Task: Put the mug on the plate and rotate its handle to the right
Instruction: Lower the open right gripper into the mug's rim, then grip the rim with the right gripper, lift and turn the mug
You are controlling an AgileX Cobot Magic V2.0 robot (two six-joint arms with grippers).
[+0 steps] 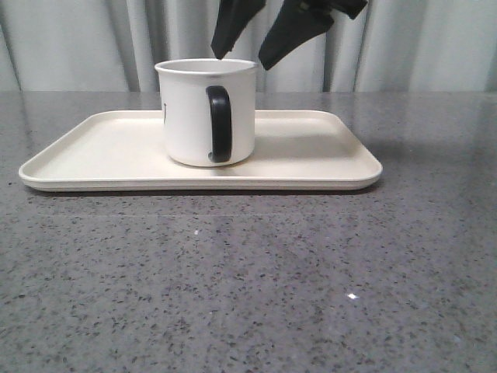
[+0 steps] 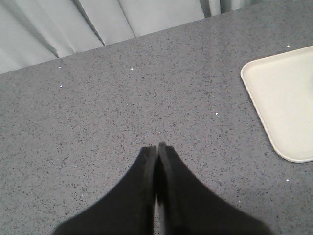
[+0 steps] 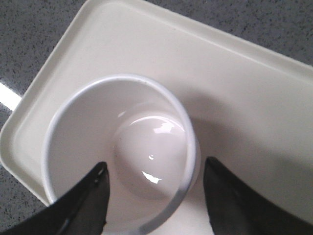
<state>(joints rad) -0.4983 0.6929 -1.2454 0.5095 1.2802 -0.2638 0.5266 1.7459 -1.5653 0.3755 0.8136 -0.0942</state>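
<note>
The white mug (image 1: pixel 206 111) stands upright on the cream plate (image 1: pixel 101 148), at about the plate's middle. Its black handle (image 1: pixel 219 124) faces the front camera. A sliver of black print shows on its left side. My right gripper (image 1: pixel 242 61) is open and hangs just above the mug's rim, not touching it. In the right wrist view the gripper (image 3: pixel 155 167) straddles the mug's rim, one finger over the mug's inside (image 3: pixel 146 147) and one outside over the plate (image 3: pixel 244 88). My left gripper (image 2: pixel 157 147) is shut and empty over bare table, well left of the plate's corner (image 2: pixel 286 98).
The grey speckled table (image 1: pixel 248 287) runs from the plate to the front edge. Pale curtains (image 1: pixel 93 39) hang behind the table.
</note>
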